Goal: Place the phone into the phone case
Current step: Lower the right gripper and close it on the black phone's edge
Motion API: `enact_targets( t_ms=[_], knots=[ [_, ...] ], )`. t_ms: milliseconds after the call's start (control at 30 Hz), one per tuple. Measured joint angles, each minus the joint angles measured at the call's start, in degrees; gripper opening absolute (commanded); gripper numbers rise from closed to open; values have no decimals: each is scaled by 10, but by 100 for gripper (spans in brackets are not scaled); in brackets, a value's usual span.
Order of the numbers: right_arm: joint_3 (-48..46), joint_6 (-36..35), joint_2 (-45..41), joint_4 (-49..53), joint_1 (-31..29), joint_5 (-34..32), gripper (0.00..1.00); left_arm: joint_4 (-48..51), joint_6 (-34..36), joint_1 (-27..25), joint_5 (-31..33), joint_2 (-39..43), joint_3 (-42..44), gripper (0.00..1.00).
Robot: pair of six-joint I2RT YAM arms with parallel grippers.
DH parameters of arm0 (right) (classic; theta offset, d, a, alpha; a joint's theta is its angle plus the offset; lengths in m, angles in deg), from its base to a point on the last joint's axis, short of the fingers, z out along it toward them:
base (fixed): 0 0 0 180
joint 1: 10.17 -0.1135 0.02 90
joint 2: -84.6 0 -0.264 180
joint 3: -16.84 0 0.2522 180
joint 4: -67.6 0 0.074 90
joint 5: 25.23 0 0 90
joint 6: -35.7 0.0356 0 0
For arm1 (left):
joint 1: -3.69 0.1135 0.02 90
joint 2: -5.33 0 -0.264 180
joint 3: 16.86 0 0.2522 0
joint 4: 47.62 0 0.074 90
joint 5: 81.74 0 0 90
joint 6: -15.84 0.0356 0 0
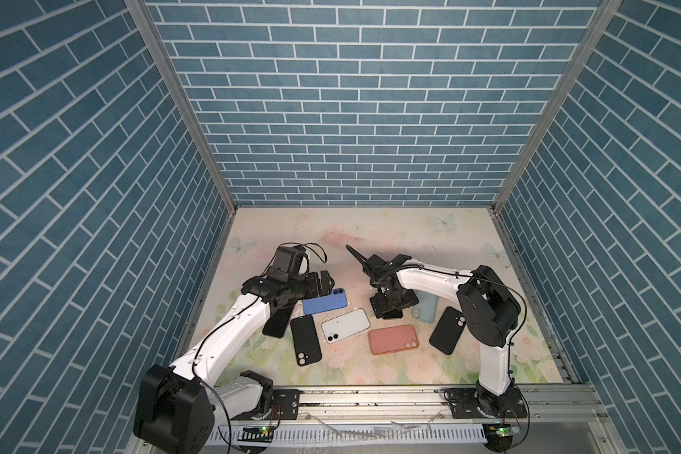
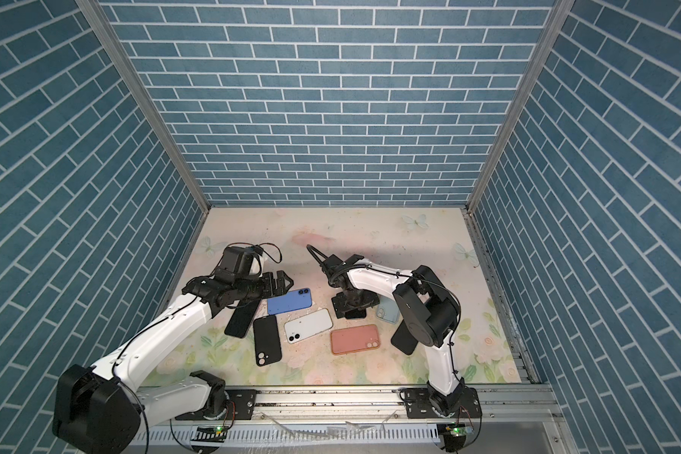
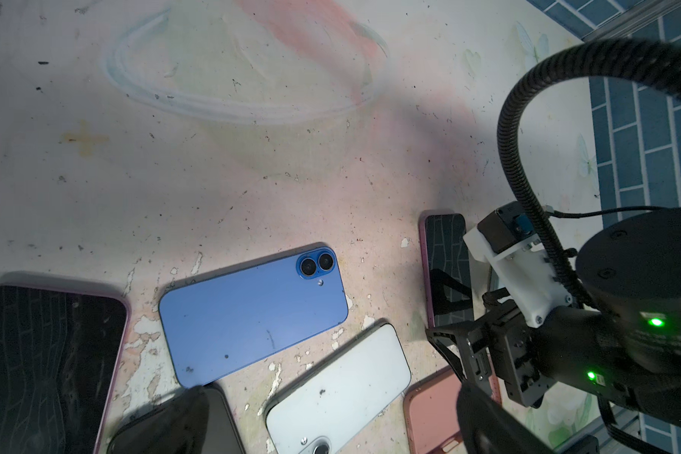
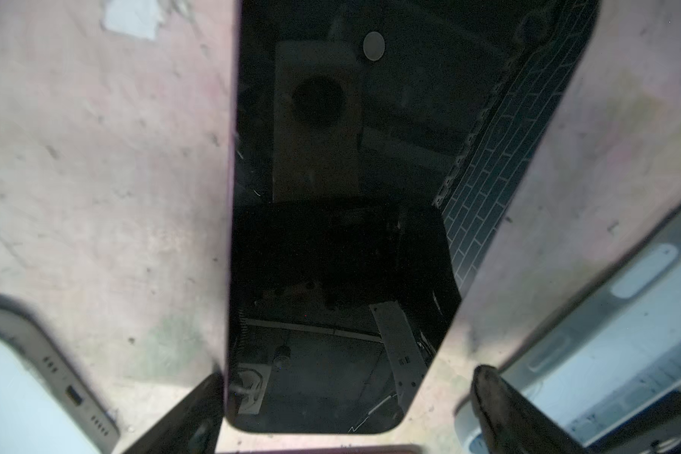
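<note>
Blue brick-look walls box in a floral surface (image 1: pixel 370 232) strewn w/ phones and cases. Right tool (image 4: pixel 348 373) points straight down over the pink-edged phone (image 4: pixel 343 177), which lies flat and screen-up between the white phone (image 1: pixel 345 325) and the pale blue case (image 1: pixel 429 302). Its jaws are spread wide, one finger either side of the phone's near end, nothing gripped. Left tool (image 1: pixel 323 285) also gapes wide and empty, by the camera end of the blue phone (image 1: pixel 325 302). Step in hand reads as the pickup: come down square so both fingers clear the long edges, close on the sides, not the glass, then lift level. A flat phone gives little edge to bite, so go low and grip nearer mid-length, else it'll pivot. Salmon case (image 1: pixel 393 339) is close and about matches the pink edge, so prob. the target, and it lies open side up. In the way: the pale blue case sits just beside one finger and the white phone's end is near the other, so either could get nudged or pinched on closing. Black case (image 1: pixel 447 330) lies by the right arm's elbow; another black-backed one (image 1: pixel 305 340) and a dark-screen phone (image 1: pixel 278 326) crowd the left arm's side, so keep the carry path short & over bare surface
</note>
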Motion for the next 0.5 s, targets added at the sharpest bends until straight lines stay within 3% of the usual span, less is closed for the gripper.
enact_targets(
  t_ms=[300, 500],
  knots=[
    [-19, -34, -12, -18, 14, 12, 98, -5, -2, 0, -1, -33, -7, 100],
    [-34, -61, -21, -33, 54, 22, 99, -14, -2, 0, -6, -63, -33, 100]
  ],
)
